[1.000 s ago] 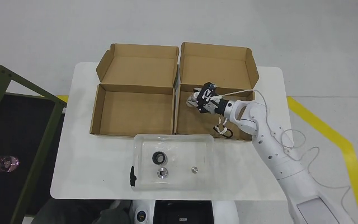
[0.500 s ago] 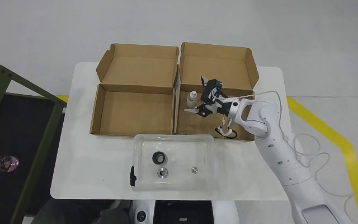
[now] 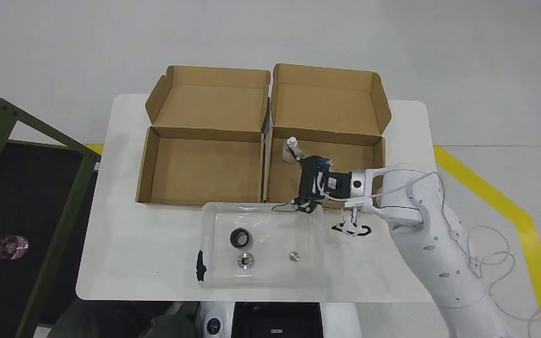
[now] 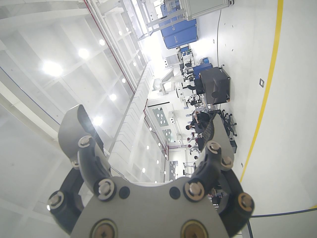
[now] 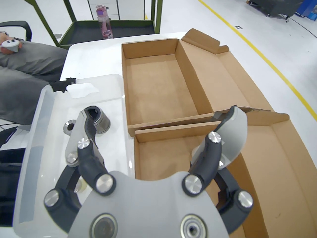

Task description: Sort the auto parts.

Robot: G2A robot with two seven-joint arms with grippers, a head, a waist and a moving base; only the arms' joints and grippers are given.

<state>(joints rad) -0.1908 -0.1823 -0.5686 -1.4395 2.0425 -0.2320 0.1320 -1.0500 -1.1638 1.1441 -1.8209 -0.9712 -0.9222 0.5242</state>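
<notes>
The right gripper (image 3: 299, 188) was held with its fingers spread wide and nothing between them, high over the place where the near wall of the right box (image 3: 362, 157) met the far rim of the tray (image 3: 207, 245). In the right wrist view the same gripper (image 5: 158, 125) was seen with one finger (image 5: 81, 130) over the tray (image 5: 32, 130), just beside the bearing (image 5: 99, 121), and the other finger (image 5: 234, 125) over the right box (image 5: 173, 154).

Three metal parts were lying apart on the tray's floor: a dark bearing (image 3: 242, 238), a silver disc (image 3: 245, 260) with a hole through it (image 5: 69, 127), and a small stud (image 3: 293, 255). A black scrap (image 3: 201, 266) was stuck at the tray's near left corner (image 5: 60, 85).

A white bottle (image 3: 291, 148) was standing upright in the far left corner of the right box. The left box (image 3: 203, 169) was set directly beside it, wall against wall, and both lids were folded back (image 5: 158, 85). Boxes and tray were all resting on the white table (image 3: 127, 211).

A green cart (image 5: 111, 6) was parked past the table's left end, with a pink bottle (image 5: 105, 23) stood on its shelf.

The left gripper (image 4: 148, 125) was raised toward the hall, its fingers likewise parted and nothing held. White lettering was carried on the blue cabinets (image 4: 178, 35) far behind it.
</notes>
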